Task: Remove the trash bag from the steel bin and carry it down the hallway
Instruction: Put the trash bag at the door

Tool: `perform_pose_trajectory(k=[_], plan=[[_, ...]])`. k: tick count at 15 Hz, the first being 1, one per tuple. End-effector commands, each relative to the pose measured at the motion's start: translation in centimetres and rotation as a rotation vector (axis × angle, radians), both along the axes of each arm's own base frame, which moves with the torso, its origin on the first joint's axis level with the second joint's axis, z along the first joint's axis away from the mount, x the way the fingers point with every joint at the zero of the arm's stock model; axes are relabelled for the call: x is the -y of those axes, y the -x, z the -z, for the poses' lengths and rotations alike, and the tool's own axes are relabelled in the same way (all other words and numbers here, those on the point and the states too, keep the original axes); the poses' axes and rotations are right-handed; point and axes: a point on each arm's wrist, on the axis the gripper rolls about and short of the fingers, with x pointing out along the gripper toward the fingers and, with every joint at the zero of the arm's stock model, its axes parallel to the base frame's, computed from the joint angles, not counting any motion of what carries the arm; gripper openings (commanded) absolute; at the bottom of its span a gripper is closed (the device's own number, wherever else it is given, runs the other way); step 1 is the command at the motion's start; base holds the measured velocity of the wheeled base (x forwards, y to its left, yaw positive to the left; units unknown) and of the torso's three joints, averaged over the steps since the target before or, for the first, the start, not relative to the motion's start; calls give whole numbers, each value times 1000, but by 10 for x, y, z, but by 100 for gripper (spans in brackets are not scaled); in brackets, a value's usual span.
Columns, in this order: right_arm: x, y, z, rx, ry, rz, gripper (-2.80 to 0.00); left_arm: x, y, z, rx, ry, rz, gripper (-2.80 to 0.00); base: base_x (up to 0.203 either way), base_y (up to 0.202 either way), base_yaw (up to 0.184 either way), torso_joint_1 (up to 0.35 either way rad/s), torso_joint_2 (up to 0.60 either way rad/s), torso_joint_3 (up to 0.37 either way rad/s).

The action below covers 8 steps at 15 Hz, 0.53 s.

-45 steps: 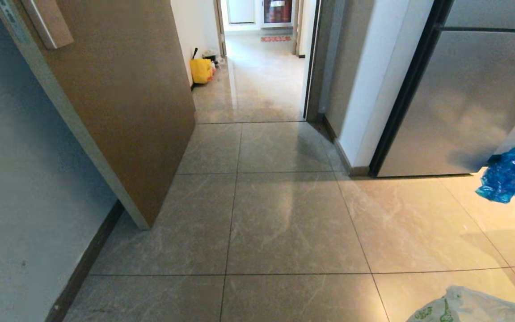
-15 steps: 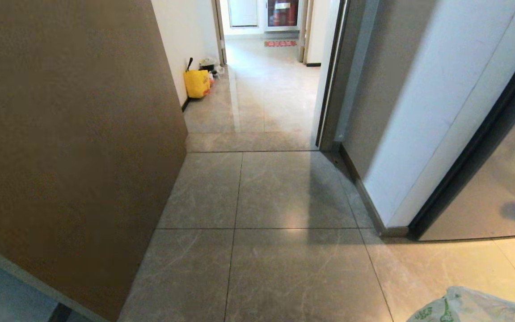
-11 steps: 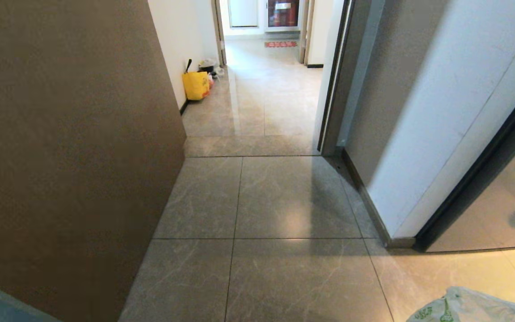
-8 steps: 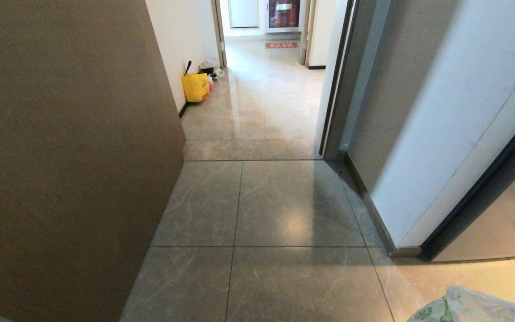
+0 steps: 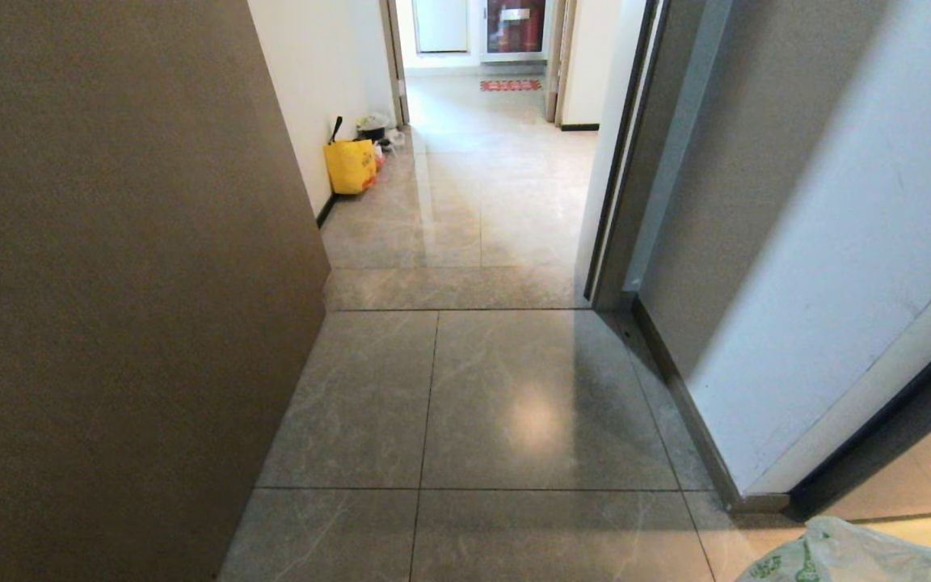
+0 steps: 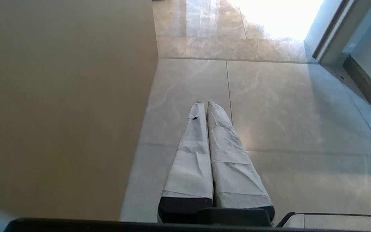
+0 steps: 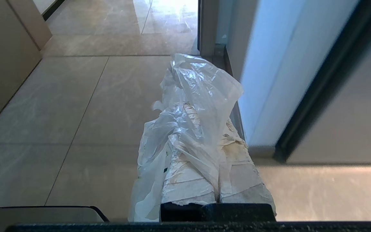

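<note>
The trash bag, thin white crinkly plastic with green print, is draped over the taped fingers of my right gripper, which is shut on it. The bag hides the fingertips. A corner of the bag shows at the bottom right of the head view. My left gripper hangs over the floor tiles beside the brown door, shut, with nothing between its white-wrapped fingers. The hallway with glossy tiles lies straight ahead through the doorway. The steel bin is out of view.
A brown door stands open close on the left. A white wall corner with a dark frame stands on the right. A yellow tote and small items sit by the hallway's left wall. A red mat lies far down.
The whole head view has shifted: the camera has moved forward toward the doorway, the door and wall corner loom larger, and the blue bag at the right has left view. The trash bag stays held.
</note>
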Motion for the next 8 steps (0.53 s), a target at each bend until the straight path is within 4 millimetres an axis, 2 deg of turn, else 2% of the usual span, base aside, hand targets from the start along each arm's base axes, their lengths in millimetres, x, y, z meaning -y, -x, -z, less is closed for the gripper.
perform_pose_trajectory(k=[1, 5, 8], plan=[[0, 0, 0, -1, 0, -1, -280, 0, 0, 0, 0, 0, 0, -280, 192, 0, -1, -2, 7, 2], [0, 0, 0, -1, 0, -1, -280, 0, 0, 0, 0, 0, 0, -280, 195, -32, 2, 3, 3, 3], [0, 0, 0, -1, 0, -1, -280, 0, 0, 0, 0, 0, 0, -280, 200, -168, -1, 5, 1, 1]])
